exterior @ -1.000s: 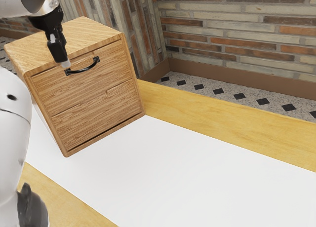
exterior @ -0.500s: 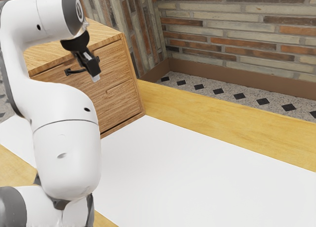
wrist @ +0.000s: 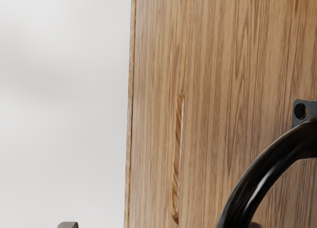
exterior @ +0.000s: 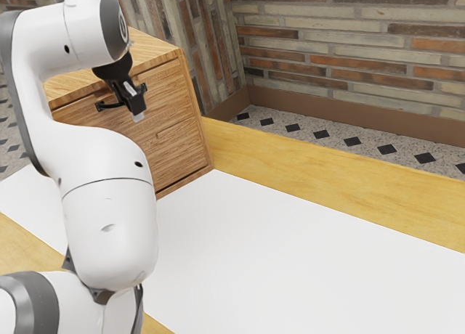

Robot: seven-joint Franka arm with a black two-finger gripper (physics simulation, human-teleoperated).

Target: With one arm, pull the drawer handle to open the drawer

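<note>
A wooden cabinet (exterior: pixel 174 131) stands at the back left of the white table. Its top drawer (exterior: pixel 161 78) sits flush with the cabinet face and carries a black curved handle (exterior: pixel 106 106). My black gripper (exterior: pixel 134 103) hangs right at the handle's end nearer the exterior view's right, pointing down along the drawer front. In the wrist view the handle (wrist: pixel 262 178) arcs close under my hand, bolted to the wood grain front (wrist: pixel 223 64). One fingertip (wrist: pixel 67 224) shows far off to the side of it, so the fingers stand wide apart and open.
My own white arm (exterior: pixel 102 203) fills the exterior view's left and hides part of the cabinet. The white table top (exterior: pixel 290 261) stretches to the exterior view's right, bordered by a wooden rim (exterior: pixel 327 174). A brick wall (exterior: pixel 349 36) stands behind.
My arm has swung in front of the cabinet. The gripper moved from the handle's left end toward the exterior view's right, then settled at the handle's right end. The drawer has not moved.
</note>
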